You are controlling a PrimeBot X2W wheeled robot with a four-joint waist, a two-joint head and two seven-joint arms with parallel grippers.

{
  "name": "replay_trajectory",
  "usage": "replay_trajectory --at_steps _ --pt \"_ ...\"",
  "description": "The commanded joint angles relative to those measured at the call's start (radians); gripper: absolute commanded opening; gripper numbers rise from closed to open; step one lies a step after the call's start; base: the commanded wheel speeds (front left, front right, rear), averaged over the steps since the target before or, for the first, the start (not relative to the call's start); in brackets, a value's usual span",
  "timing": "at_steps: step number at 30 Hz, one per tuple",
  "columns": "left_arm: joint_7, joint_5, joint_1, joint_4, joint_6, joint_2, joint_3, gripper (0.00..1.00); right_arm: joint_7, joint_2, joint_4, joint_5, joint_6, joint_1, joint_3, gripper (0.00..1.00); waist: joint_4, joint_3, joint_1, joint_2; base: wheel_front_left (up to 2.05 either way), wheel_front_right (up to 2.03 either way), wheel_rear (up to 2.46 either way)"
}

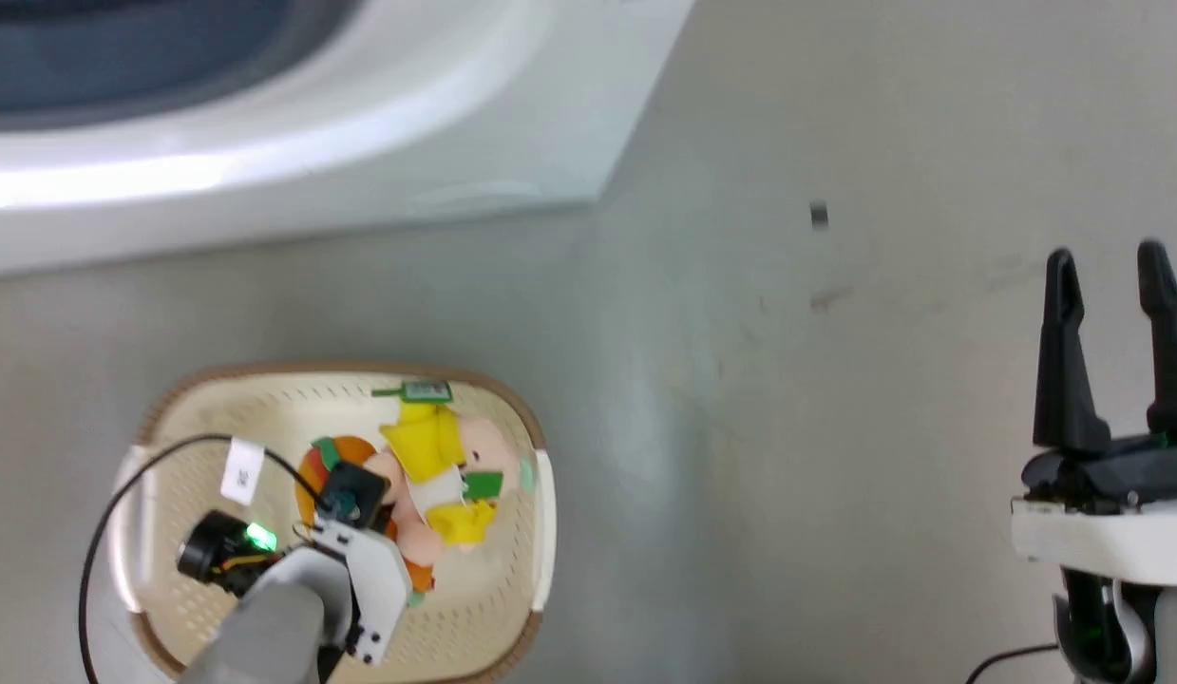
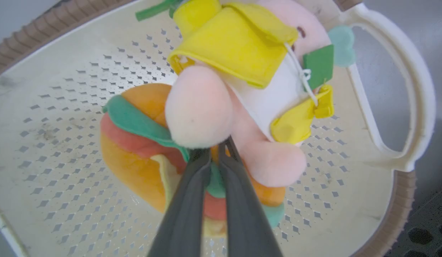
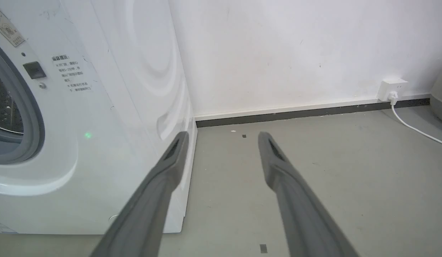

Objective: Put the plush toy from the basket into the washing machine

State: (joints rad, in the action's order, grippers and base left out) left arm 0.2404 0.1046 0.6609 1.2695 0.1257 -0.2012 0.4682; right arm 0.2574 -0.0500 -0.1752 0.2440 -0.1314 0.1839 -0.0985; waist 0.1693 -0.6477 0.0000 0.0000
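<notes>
Soft plush toy gripped inside the basket, lower left of the head view.
Upper left, glossy white washing machine, grey-ringed; below, perforated cream plastic, brown woven-look rim, left pincer clenched on the toy beside its hamburger part; bare grey floor; far right, right pincer released, fingers apart.

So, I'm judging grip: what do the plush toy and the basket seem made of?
The plush toy: soft matte fabric, probably stuffed, judging by rounded fuzzy limbs. The basket: likely rigid cream plastic, faintly glossy, with moulded diamond perforations and a brown woven-look rim.
</notes>
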Motion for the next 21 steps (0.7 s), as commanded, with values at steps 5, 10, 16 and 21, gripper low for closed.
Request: replay_trajectory --at_steps 5,10,16,21 --pt "0.020 0.031 -0.090 -0.100 -0.014 0.008 -0.015 0.00 0.004 0.000 0.031 -0.012 0.001 -0.065 -0.010 1.00 -0.084 0.237 0.0000 0.0000 0.00 0.00 0.00" --pt "0.021 0.055 -0.195 -0.253 -0.031 -0.010 -0.040 0.00 0.004 0.000 0.042 -0.018 0.001 -0.113 -0.008 1.00 -0.115 0.334 0.0000 0.0000 0.00 0.00 0.00" --pt "0.021 0.077 -0.312 -0.423 -0.055 -0.016 -0.069 0.00 0.004 0.000 0.053 -0.034 0.001 -0.172 -0.014 1.00 -0.151 0.431 0.0000 0.0000 0.00 0.00 0.00" --pt "0.021 0.094 -0.399 -0.568 -0.072 -0.018 -0.097 0.00 0.004 0.000 0.055 -0.036 0.001 -0.216 -0.021 1.00 -0.180 0.494 0.0000 0.0000 0.00 0.00 0.00"
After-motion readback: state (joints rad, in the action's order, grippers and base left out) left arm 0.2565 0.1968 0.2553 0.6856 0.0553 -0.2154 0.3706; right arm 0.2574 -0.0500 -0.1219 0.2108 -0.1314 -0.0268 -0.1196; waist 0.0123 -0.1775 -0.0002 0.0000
